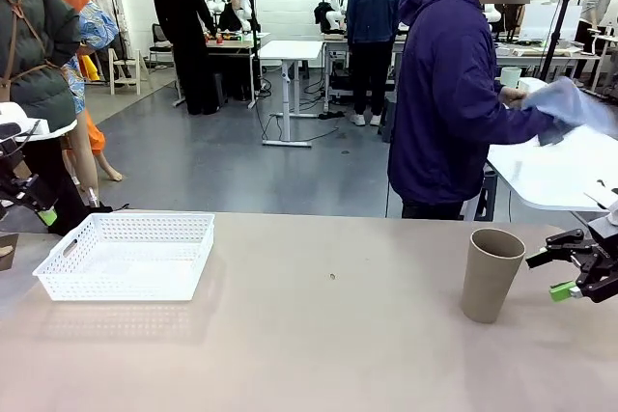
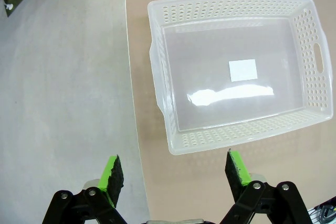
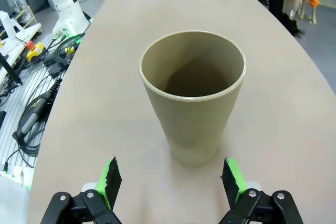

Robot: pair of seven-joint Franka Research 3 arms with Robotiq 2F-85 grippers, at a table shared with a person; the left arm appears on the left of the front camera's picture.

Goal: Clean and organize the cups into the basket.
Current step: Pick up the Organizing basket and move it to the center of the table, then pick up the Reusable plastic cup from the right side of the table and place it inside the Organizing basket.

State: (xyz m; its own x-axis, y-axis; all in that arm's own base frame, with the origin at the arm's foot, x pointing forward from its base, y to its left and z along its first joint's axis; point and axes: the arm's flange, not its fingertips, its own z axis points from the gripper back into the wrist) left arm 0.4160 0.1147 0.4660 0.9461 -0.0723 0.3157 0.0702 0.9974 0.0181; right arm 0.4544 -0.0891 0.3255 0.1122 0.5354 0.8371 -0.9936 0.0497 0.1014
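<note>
Tabletop (image 1: 328, 335) bears 1 upright, empty tan cup (image 1: 491, 275); right claw (image 1: 550, 274) and left claw (image 2: 176, 174) both spread apart.

Robotics lab; rows of white worktables (image 1: 290, 49), cables (image 3: 37, 109) alongside.

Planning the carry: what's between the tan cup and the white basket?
Front view: bare tabletop between the tan cup and the white basket, apart from a tiny dark speck midway.

Basket (image 1: 121, 287) sits left on table (image 1: 328, 335); cup (image 1: 491, 275) stands upright far right
</note>
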